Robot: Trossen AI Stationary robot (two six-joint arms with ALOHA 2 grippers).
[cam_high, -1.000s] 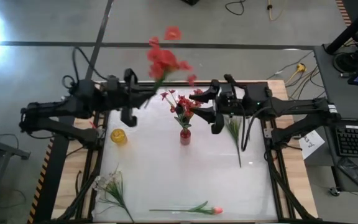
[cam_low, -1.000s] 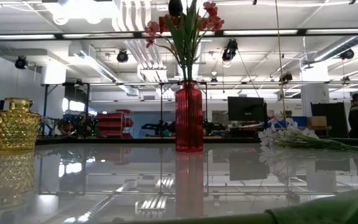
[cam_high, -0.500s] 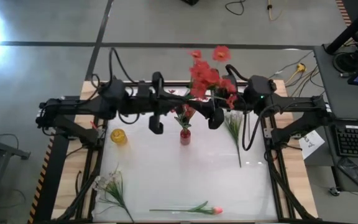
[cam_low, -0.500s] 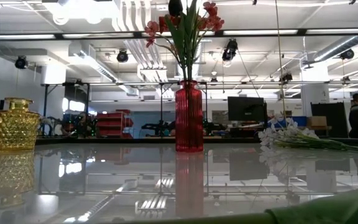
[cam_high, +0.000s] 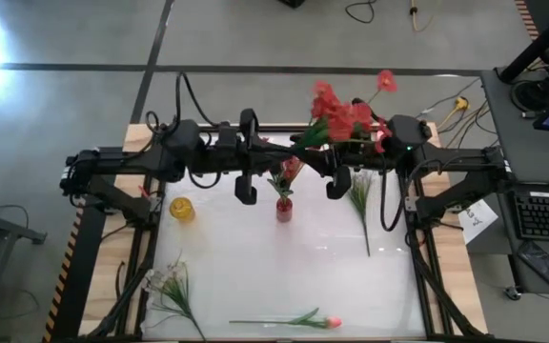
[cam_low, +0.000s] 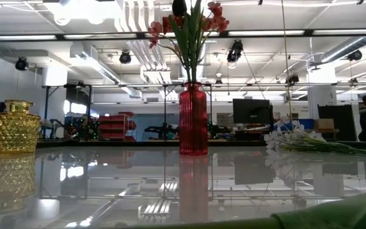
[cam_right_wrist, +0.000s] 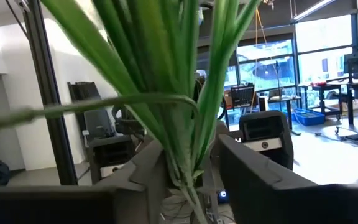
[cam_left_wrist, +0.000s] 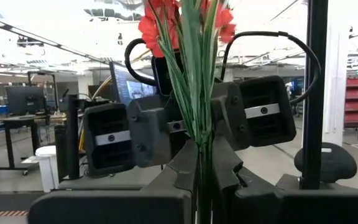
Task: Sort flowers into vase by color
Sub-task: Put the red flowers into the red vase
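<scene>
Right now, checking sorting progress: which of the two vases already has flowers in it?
The red vase at the table's middle holds red and pink stems; the yellow vase to its left holds none.

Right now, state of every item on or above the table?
red spray: held in the air between both grippers, over the table's far edge
left gripper: shut on the spray's stem
right gripper: at the stem, grip unclear
red vase: upright, flowers inside
yellow vase: upright, empty
white spray: lying flat
pink bud: lying flat
</scene>
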